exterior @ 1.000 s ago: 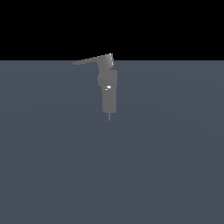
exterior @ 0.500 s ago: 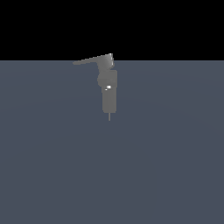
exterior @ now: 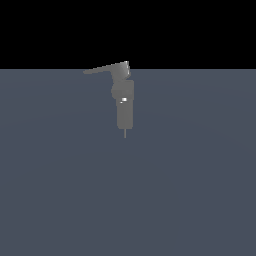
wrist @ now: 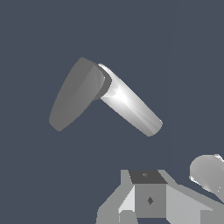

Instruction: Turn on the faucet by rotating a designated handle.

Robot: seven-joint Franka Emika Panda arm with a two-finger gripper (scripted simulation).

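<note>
In the exterior view the faucet (exterior: pixel 124 107) is a small grey upright body with a bright white spot and a thin pin at its lower end. Its handle (exterior: pixel 105 68) is a thin tapering bar that sticks out from the blocky top toward the exterior view's left. The arm does not show in that view. In the wrist view the handle (wrist: pixel 75 97) appears as a flat dull grey paddle joined to the shiny rounded faucet body (wrist: pixel 131 107). Grey blocky parts of my gripper (wrist: pixel 148 199) sit at the frame edge, apart from both, and their spacing is unreadable.
A plain dark blue-grey surface (exterior: pixel 125 200) spreads under and around the faucet, with a black background behind it. A pale rounded grey part (wrist: pixel 210 173) shows beside the gripper in the wrist view.
</note>
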